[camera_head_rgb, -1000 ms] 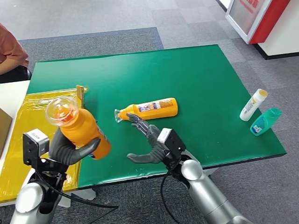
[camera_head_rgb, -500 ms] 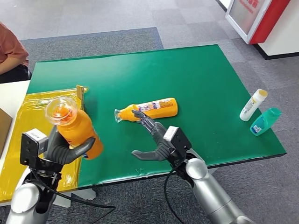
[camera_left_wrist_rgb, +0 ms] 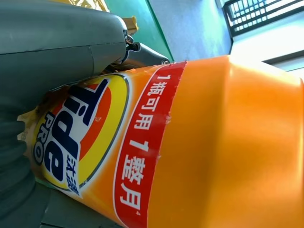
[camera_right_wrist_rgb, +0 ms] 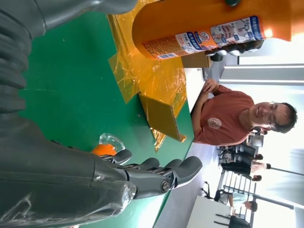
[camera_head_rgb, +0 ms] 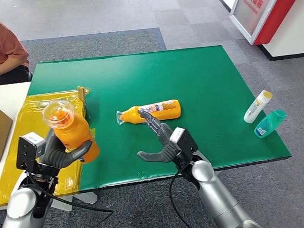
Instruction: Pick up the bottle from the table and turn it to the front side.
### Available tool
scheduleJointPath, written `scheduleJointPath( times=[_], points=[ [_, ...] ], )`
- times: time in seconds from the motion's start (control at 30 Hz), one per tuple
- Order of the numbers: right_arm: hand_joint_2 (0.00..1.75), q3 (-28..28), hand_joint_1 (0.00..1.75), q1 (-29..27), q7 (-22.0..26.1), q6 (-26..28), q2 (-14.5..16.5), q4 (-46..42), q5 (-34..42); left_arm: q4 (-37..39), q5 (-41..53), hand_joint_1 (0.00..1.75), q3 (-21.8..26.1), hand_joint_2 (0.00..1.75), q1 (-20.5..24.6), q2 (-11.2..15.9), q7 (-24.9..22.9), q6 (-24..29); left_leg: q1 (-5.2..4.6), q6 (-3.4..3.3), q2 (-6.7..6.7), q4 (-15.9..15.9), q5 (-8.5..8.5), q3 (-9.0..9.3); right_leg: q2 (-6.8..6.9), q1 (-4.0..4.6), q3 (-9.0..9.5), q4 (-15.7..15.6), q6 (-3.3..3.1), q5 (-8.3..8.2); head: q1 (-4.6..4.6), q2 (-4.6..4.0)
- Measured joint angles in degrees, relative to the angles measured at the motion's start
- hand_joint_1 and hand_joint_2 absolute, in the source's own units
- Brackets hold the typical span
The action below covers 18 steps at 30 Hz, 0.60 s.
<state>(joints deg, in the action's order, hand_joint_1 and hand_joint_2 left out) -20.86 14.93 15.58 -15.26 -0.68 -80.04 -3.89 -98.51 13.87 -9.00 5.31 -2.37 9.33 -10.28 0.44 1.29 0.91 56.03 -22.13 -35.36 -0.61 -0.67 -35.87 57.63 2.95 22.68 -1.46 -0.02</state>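
2 orange bottles: 1 held up (camera_head_rgb: pixel 73 133), 1 lying on the surface (camera_head_rgb: pixel 154 110); 1 white bottle (camera_head_rgb: pixel 257 106); 1 teal bottle (camera_head_rgb: pixel 270 123); 1 yellow sheet (camera_head_rgb: pixel 25 118); 1 person (camera_right_wrist_rgb: pixel 243 118)

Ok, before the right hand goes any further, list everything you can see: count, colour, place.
Large orange detergent bottle with clear cap: one, held in the left hand, above the table's near left edge.
Slim orange plastic bottle: one, lying on its side mid-table.
White bottle with yellow cap: one, standing near the table's right edge.
Teal bottle: one, standing beside the white one.
Yellow plastic sheet: one, over the table's left end.
Green table: one.
Person in an orange shirt: one, far left.
Left hand: grips the large bottle.
Right hand: fingers apart, just short of the slim bottle.
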Motion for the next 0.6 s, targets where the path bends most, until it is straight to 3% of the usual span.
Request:
scheduleJointPath(
  times=[0.6],
  points=[
    [1.75,0.04,0.0,-0.1,0.02,-0.38,-0.49,0.0,0.3,0.0,0.02,1.75,0.87,1.75,-0.45,0.66,0.42,-0.54,0.0,0.0,0.0,0.0,0.0,0.0,0.0,0.0,0.0,0.0,0.0,0.0,-0.01,0.0]
  ],
)
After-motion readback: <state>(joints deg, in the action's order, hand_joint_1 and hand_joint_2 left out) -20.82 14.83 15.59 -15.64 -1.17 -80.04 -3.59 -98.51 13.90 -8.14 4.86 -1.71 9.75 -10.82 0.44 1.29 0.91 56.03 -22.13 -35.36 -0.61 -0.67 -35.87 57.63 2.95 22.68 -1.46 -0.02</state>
